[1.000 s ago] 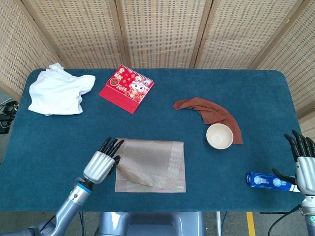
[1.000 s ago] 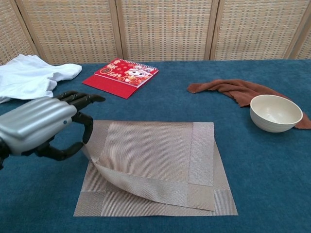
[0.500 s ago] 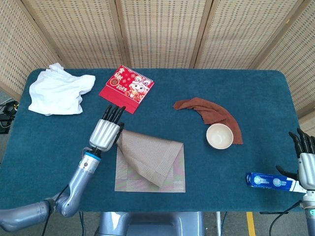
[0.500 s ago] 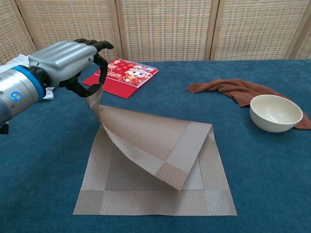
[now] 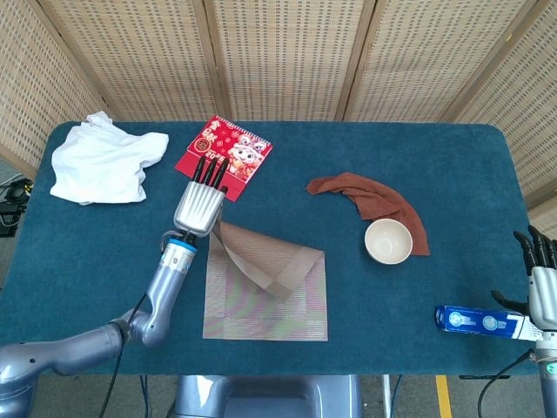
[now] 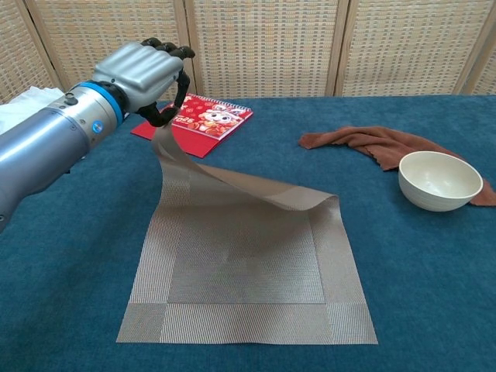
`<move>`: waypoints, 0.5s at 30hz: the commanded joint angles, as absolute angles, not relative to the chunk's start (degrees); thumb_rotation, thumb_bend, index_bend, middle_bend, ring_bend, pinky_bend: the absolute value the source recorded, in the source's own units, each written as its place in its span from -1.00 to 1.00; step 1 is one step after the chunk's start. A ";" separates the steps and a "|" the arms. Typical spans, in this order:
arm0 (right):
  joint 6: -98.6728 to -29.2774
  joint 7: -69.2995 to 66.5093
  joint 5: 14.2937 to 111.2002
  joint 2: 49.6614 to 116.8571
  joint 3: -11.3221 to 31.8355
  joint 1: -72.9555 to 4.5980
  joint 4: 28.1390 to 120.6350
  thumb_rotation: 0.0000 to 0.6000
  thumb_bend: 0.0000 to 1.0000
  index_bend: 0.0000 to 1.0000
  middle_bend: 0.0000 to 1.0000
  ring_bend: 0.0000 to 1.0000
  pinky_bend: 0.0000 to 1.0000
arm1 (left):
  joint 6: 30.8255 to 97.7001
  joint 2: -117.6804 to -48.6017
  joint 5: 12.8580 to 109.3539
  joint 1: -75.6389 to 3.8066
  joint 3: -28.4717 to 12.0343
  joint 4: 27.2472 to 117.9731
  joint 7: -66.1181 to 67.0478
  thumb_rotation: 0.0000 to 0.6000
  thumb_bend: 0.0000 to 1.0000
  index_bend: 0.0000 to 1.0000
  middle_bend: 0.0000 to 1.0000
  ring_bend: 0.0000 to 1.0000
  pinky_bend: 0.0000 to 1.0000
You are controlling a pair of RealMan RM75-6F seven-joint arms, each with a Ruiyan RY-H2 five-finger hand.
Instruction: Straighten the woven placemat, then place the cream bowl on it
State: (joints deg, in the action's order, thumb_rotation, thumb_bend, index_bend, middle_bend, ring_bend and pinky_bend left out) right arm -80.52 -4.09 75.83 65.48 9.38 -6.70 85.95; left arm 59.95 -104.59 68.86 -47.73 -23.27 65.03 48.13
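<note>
Carried farther back across the desk [image 5: 452,174] since a second ago, the left robot hand [image 5: 200,202] now pinches the far-left corner of the woven placemat [image 6: 244,267] up near the red calendar [image 6: 203,116]. That pull has unfolded only part of the flap: the near half lies flat, while the far-left corner hangs lifted from the fingers and the far edge sags down to the far-right corner. Straightening is still under way; my guess is the flap's right part still needs swinging back before it is laid down flat.

At far left a white cloth [image 5: 104,161] is bunched. Right of the placemat lies a brown rag [image 5: 370,196], and the cream bowl [image 5: 388,240] sits upright against it, well apart from the placemat. It appears empty.

At the right edge a blue box [image 5: 474,320] lies beside the right robot hand [image 5: 541,292], whose fingers are extended and holding nothing.
</note>
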 commanded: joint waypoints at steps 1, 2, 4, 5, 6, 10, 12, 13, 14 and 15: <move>-80.49 -4.08 75.82 65.46 9.38 -6.69 85.96 1.00 -0.51 -0.77 -1.00 -1.00 -1.00 | 61.01 -108.21 66.69 -51.32 -23.68 58.64 51.47 1.00 0.02 0.19 -1.00 -1.00 -1.00; -80.50 -4.10 75.83 65.44 9.38 -6.68 86.00 1.00 -0.51 -0.77 -1.00 -1.00 -1.00 | 61.05 -108.37 66.60 -51.58 -23.59 58.03 51.74 1.00 0.02 0.19 -1.00 -1.00 -1.00; -80.56 -4.14 75.87 65.38 9.41 -6.66 86.07 1.00 -0.51 -0.77 -1.00 -1.00 -1.00 | 60.85 -108.61 66.16 -52.23 -23.29 56.50 52.52 1.00 0.02 0.18 -1.00 -1.00 -1.00; -80.60 -4.16 75.86 65.36 9.43 -6.65 86.10 1.00 -0.51 -0.77 -1.00 -1.00 -1.00 | 60.64 -108.66 65.74 -52.51 -23.20 55.85 53.13 1.00 0.02 0.17 -1.00 -1.00 -1.00; -80.64 -4.19 75.85 65.31 9.46 -6.62 86.14 1.00 -0.51 -0.77 -1.00 -1.00 -1.00 | 60.27 -108.68 64.97 -52.85 -23.26 55.22 53.76 1.00 0.02 0.16 -1.00 -1.00 -1.00; -80.59 -4.33 75.80 65.23 9.52 -6.62 86.21 1.00 -0.51 -0.77 -1.00 -1.00 -1.00 | 60.05 -108.75 63.29 -53.98 -23.57 53.64 54.84 1.00 0.01 0.13 -1.00 -1.00 -1.00; -80.59 -4.31 75.78 65.22 9.53 -6.62 86.22 1.00 -0.51 -0.77 -1.00 -1.00 -1.00 | 59.99 -108.84 62.79 -54.45 -23.53 52.99 55.05 1.00 -0.01 0.11 -1.00 -1.00 -1.00; -80.53 -4.24 75.74 65.23 9.51 -6.62 86.20 1.00 -0.51 -0.77 -1.00 -1.00 -1.00 | 59.88 -108.95 62.28 -54.76 -23.57 52.55 55.35 1.00 -0.01 0.10 -1.00 -1.00 -1.00; -80.50 -4.22 75.72 65.23 9.50 -6.63 86.21 1.00 -0.51 -0.76 -1.00 -1.00 -1.00 | 59.83 -109.02 62.03 -54.90 -23.57 52.38 55.48 1.00 -0.02 0.10 -1.00 -1.00 -1.00; -80.44 -4.20 75.69 65.23 9.49 -6.64 86.23 1.00 -0.51 -0.76 -1.00 -1.00 -1.00 | 59.76 -109.11 61.65 -55.09 -23.56 52.14 55.72 1.00 -0.02 0.09 -1.00 -1.00 -1.00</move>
State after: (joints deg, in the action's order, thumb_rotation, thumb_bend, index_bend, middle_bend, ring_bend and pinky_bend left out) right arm -80.44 -4.21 75.70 65.23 9.50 -6.63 86.22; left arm 59.86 -109.00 61.91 -54.87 -23.55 52.34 55.50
